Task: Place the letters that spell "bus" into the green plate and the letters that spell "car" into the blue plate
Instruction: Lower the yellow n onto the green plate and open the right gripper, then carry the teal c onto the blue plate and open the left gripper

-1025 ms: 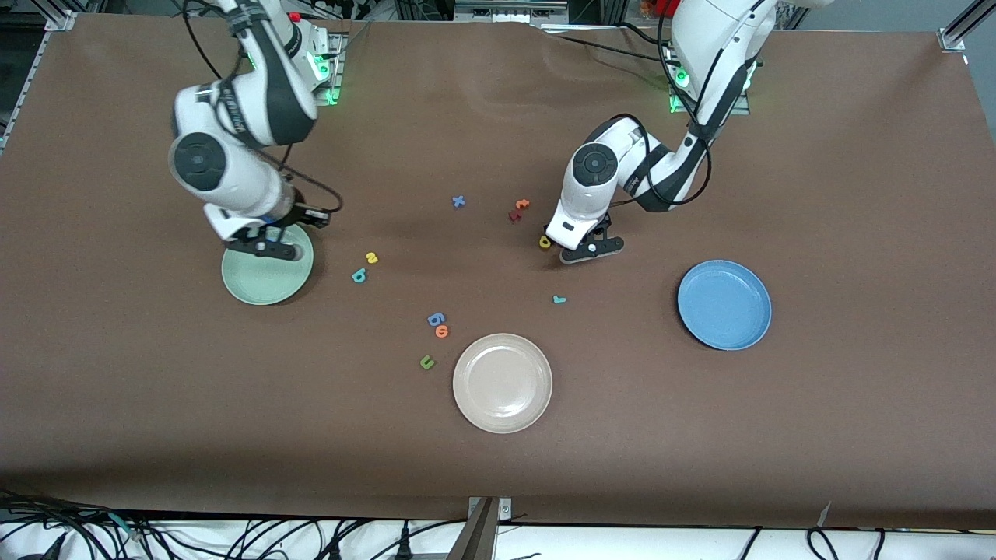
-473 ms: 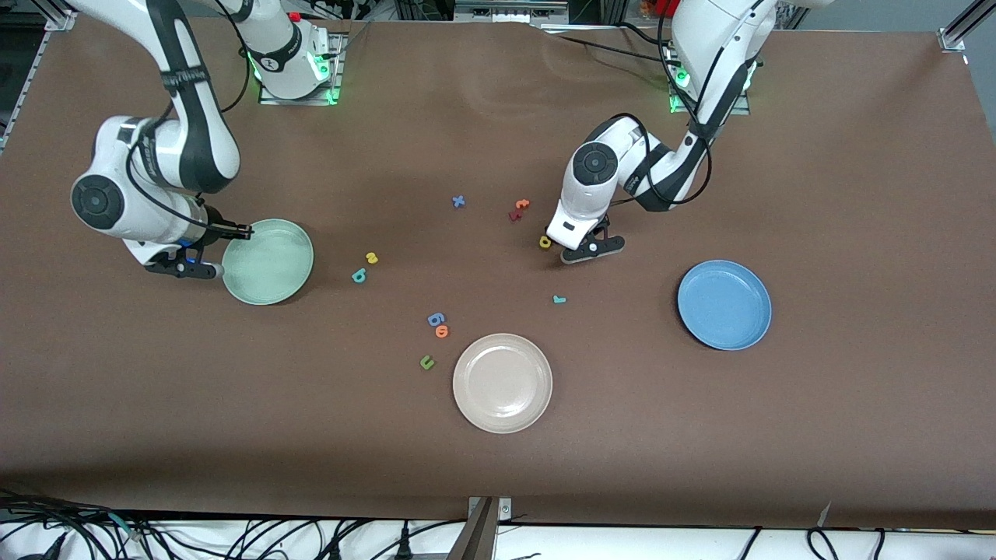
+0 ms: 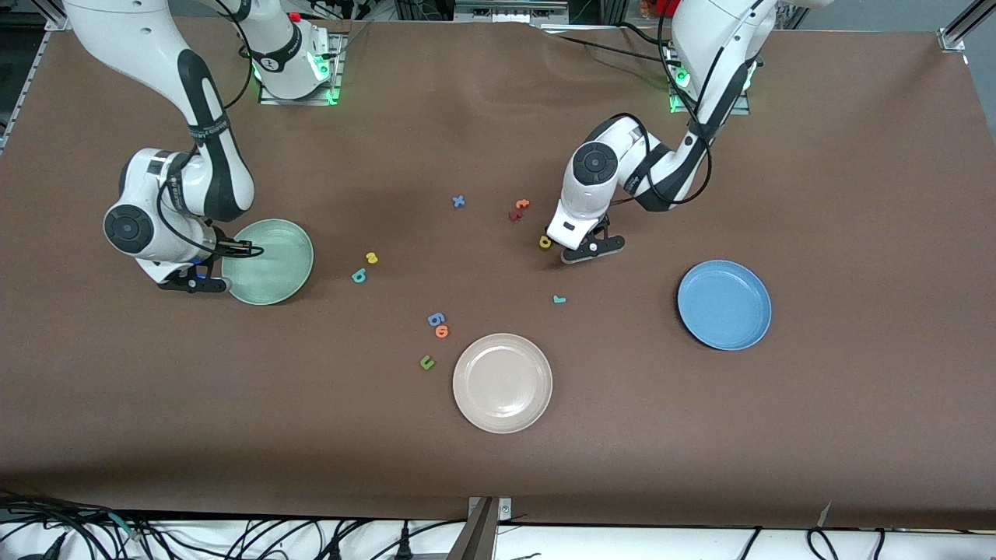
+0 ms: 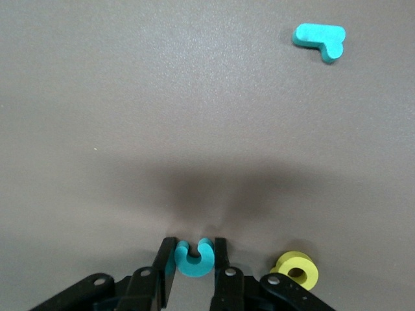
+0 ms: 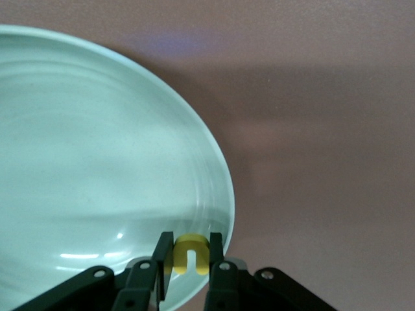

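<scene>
The front view looks down from high across the table (image 3: 498, 482), facing both arm bases along its upper edge and taking in nearly the whole brown surface, edge to edge. The left wrist view sits close above the bare tabletop, with the teal c (image 4: 194, 258) gripped between its fingers. The right wrist view hangs just as close over the rim of the green plate (image 5: 97, 168), which the front view also shows (image 3: 272, 260).

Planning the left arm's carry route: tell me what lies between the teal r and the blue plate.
Nothing: in the front view, the brown table between the teal r and the blue plate is bare.
</scene>
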Tool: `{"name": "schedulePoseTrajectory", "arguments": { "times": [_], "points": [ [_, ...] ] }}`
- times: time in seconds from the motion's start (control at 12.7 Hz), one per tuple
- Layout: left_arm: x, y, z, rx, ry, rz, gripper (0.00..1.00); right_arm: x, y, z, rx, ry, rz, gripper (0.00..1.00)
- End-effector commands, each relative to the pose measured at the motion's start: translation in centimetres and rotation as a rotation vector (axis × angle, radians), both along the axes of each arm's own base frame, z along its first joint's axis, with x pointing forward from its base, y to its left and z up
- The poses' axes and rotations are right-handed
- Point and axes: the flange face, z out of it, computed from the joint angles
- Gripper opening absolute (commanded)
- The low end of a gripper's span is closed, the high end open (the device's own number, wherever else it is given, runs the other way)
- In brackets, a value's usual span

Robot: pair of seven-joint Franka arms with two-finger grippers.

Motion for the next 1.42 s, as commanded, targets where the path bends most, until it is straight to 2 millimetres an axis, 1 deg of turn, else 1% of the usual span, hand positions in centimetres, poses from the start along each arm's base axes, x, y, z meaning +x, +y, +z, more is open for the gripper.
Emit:
{"name": "schedulePoseTrajectory", "arguments": {
  "times": [0.0, 0.16, 0.32, 0.39, 0.47, 0.55, 0.63, 0.71, 0.79, 0.87, 0.95, 1.1, 1.18, 1.26, 1.34],
  "points": [
    [-0.6, 0.4, 0.5, 0.040, 0.001, -0.011, 0.19, 0.0, 0.2, -0.5, 0.029, -0.010, -0.012, 0.06],
    [0.5, 0.6, 1.6, 0.065, 0.020, -0.006, 0.16, 0.0, 0.1, -1.3, 0.069, -0.020, -0.008, 0.06],
    [2.4, 0.6, 3.4, 0.092, 0.038, 0.000, 0.14, -0.1, -0.2, -2.1, 0.098, -0.016, -0.010, 0.08],
    [3.4, 1.0, 4.3, 0.104, 0.056, -0.026, 0.14, 0.0, -0.1, -2.0, 0.098, -0.019, -0.008, 0.14],
    [4.6, 1.9, 5.1, 0.117, 0.078, -0.036, 0.14, 0.1, 0.0, -2.0, 0.099, -0.019, -0.008, 0.36],
    [5.8, 2.9, 6.0, 0.126, 0.105, -0.051, 0.14, 0.1, 0.0, -2.0, 0.099, -0.019, -0.008, 0.70],
    [7.3, 4.4, 6.9, 0.136, 0.134, -0.072, 0.14, 0.1, 0.0, -1.8, 0.099, -0.020, -0.010, 0.86],
    [8.8, 6.4, 7.9, 0.140, 0.167, -0.098, 0.14, 0.2, 0.1, -1.5, 0.103, -0.021, -0.012, 0.94],
    [10.6, 8.6, 9.1, 0.136, 0.193, -0.131, 0.14, 0.5, 0.5, -0.5, 0.111, -0.038, -0.012, 0.98],
    [12.1, 10.8, 9.9, 0.126, 0.212, -0.169, 0.14, 0.7, 0.8, 0.5, 0.125, -0.039, -0.013, 0.98],
    [13.5, 13.4, 10.4, 0.109, 0.222, -0.215, 0.14, 1.1, 1.4, 2.0, 0.143, -0.034, -0.024, 0.98],
    [15.2, 18.4, 10.2, 0.077, 0.238, -0.285, 0.14, 1.9, 2.9, 4.8, 0.163, -0.002, -0.076, 0.98],
    [15.8, 20.8, 9.6, 0.059, 0.253, -0.322, 0.14, 2.7, 3.7, 6.1, 0.165, 0.009, -0.097, 0.98],
    [16.4, 22.7, 9.1, 0.043, 0.261, -0.352, 0.14, 3.1, 4.9, 7.1, 0.159, 0.021, -0.124, 0.98],
    [17.2, 24.4, 8.4, 0.027, 0.268, -0.366, 0.14, 3.4, 6.5, 7.5, 0.142, 0.015, -0.163, 0.96]
  ]
}}
